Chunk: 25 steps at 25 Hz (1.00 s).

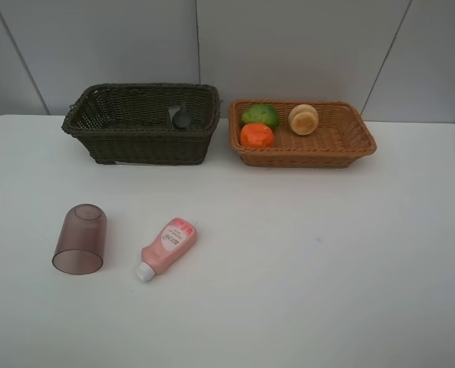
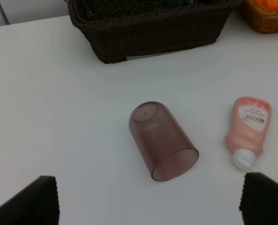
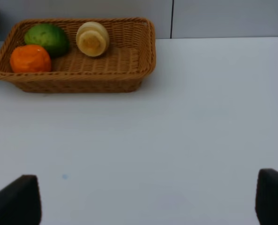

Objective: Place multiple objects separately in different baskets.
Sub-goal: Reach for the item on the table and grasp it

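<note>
Cup on side, mouth to table front edge; bottle flat, cap to front-left corner; left gripper, right gripper released

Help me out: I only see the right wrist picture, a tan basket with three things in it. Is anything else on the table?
Observer: Yes. A pink bottle lies on its side on the white table.
Operator: Anything near it?
Observer: A see-through mauve cup, also on its side, apart from the bottle.
Operator: Any other basket?
Observer: A dark brown basket stands left of the tan basket in the high view, with something dark-capped inside, mostly hidden.
</note>
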Each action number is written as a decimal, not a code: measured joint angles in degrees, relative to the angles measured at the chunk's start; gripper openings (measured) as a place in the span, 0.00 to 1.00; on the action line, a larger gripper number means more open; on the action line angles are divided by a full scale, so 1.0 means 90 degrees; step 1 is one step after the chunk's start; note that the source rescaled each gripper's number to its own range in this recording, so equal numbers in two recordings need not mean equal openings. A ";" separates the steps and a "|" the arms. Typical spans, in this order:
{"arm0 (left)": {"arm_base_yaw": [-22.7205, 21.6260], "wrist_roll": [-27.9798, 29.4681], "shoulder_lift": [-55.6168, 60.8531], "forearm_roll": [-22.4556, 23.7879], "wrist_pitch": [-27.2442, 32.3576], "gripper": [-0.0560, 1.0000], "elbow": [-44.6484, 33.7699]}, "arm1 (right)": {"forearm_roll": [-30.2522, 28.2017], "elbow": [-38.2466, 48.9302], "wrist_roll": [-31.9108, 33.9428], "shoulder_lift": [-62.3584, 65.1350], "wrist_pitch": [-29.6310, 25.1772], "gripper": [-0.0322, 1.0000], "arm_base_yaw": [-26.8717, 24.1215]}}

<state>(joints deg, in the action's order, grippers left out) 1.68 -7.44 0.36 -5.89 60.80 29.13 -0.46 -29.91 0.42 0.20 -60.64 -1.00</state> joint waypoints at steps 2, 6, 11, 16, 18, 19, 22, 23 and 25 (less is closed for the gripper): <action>0.0000 0.0000 0.0000 0.0000 0.0000 1.00 0.0000 | 0.0000 0.0000 0.0000 0.0000 0.0000 0.98 0.0000; 0.0000 0.0000 0.0000 0.0000 0.0000 1.00 0.0000 | 0.0000 0.0000 0.0000 0.0000 0.0000 0.98 0.0000; 0.0000 0.0000 0.0000 0.0000 0.0000 1.00 0.0000 | 0.0000 0.0000 0.0000 0.0000 0.0000 0.98 0.0000; 0.0000 0.0000 0.0000 0.0000 0.0000 1.00 0.0000 | 0.0000 0.0000 0.0000 0.0000 0.0000 0.98 0.0000; 0.0000 0.0000 0.0000 0.0000 0.0000 1.00 0.0000 | -0.0007 0.0000 0.0000 0.0000 0.0000 0.98 0.0000; 0.0000 0.0000 0.0000 0.0000 0.0000 1.00 0.0000 | -0.0007 0.0000 0.0000 0.0000 0.0000 0.98 0.0000; 0.0000 0.0000 -0.0017 0.0000 0.0000 1.00 0.0000 | -0.0007 0.0000 0.0000 0.0000 0.0000 0.98 0.0000; 0.0000 0.0000 -0.0097 0.0000 0.0000 1.00 0.0000 | -0.0007 0.0000 0.0000 0.0000 0.0000 0.98 0.0000; 0.0000 0.0000 -0.0465 0.0047 -0.0098 1.00 0.0079 | -0.0007 0.0000 0.0000 0.0000 0.0000 0.98 0.0000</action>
<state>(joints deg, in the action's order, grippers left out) 1.68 -7.44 -3.82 -5.46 59.91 29.84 -0.52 -29.91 0.42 0.20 -60.64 -1.00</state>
